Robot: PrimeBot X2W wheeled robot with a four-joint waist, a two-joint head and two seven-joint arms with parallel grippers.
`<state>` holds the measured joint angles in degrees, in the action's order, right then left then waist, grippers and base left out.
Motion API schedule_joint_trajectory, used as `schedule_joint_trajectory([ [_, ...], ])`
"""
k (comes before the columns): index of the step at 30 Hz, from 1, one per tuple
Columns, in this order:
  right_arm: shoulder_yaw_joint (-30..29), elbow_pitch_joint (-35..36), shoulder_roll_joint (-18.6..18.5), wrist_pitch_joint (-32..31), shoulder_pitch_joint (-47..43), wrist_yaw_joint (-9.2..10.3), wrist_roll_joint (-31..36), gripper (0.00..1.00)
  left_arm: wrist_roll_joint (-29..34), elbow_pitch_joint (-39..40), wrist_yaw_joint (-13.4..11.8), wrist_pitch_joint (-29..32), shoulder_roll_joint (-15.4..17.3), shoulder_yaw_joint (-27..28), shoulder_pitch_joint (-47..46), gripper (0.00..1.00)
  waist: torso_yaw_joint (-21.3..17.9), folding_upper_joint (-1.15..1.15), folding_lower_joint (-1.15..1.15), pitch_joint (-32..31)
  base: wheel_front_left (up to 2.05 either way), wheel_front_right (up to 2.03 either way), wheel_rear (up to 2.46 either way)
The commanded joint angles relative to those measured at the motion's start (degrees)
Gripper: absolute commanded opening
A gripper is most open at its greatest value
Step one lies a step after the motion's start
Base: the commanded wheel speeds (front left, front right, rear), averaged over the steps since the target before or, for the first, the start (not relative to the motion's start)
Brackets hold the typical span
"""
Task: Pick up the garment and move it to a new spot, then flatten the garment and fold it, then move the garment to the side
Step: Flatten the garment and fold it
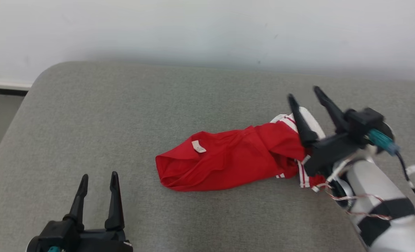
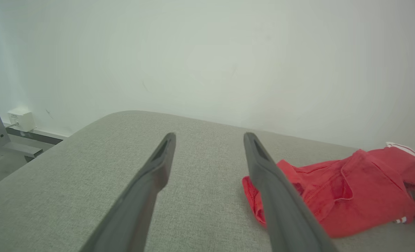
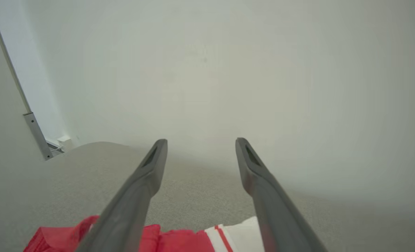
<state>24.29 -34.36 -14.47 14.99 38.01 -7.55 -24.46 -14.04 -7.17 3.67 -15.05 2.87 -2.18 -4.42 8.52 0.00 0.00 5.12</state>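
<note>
While two sets of jaws gape, one red garment (image 1: 228,157) lies bunched.

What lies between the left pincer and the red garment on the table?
Nothing. In the head view, the stretch from the left pincer to the red garment is bare grey surface.

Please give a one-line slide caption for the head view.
Red garment lies bunched on the grey surface; open right gripper at its white-striped end, open left gripper apart, lower left.
</note>
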Motion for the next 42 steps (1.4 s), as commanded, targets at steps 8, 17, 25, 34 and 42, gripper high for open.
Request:
schedule_joint_trajectory([
  [8,-12.41,9.4,-1.84,0.24,-15.13,0.15,4.39,1.0,1.42,0.61,0.98,-0.17,0.02,1.98,2.35,1.0,-4.82,0.0,0.0,-2.48,0.0,0.0,0.0],
  [17,-19.93,18.74,1.05,0.25,-28.91,0.15,6.85,1.0,2.14,1.14,1.13,-0.17,0.02,1.78,3.73,1.0,-6.67,0.0,0.0,-3.2,0.0,0.0,0.0],
  [25,-23.65,23.75,5.76,-0.83,-35.39,0.15,8.55,1.0,2.01,0.75,1.03,-0.17,0.01,1.59,4.48,1.0,-7.87,0.0,0.0,-3.62,0.0,0.0,0.0],
  [34,-23.66,25.37,6.64,-1.68,-34.94,0.15,9.38,1.0,3.14,-1.45,2.32,-0.17,1.0,0.24,-1.28,1.0,-11.19,0.0,0.0,-1.79,0.0,0.0,0.0],
  [42,-23.12,24.46,7.01,-1.34,-33.55,0.15,9.22,1.0,2.25,-8.39,3.61,1.54,3.0,-5.63,-13.79,1.0,-16.07,0.0,0.0,1.33,0.0,0.0,0.0],
])
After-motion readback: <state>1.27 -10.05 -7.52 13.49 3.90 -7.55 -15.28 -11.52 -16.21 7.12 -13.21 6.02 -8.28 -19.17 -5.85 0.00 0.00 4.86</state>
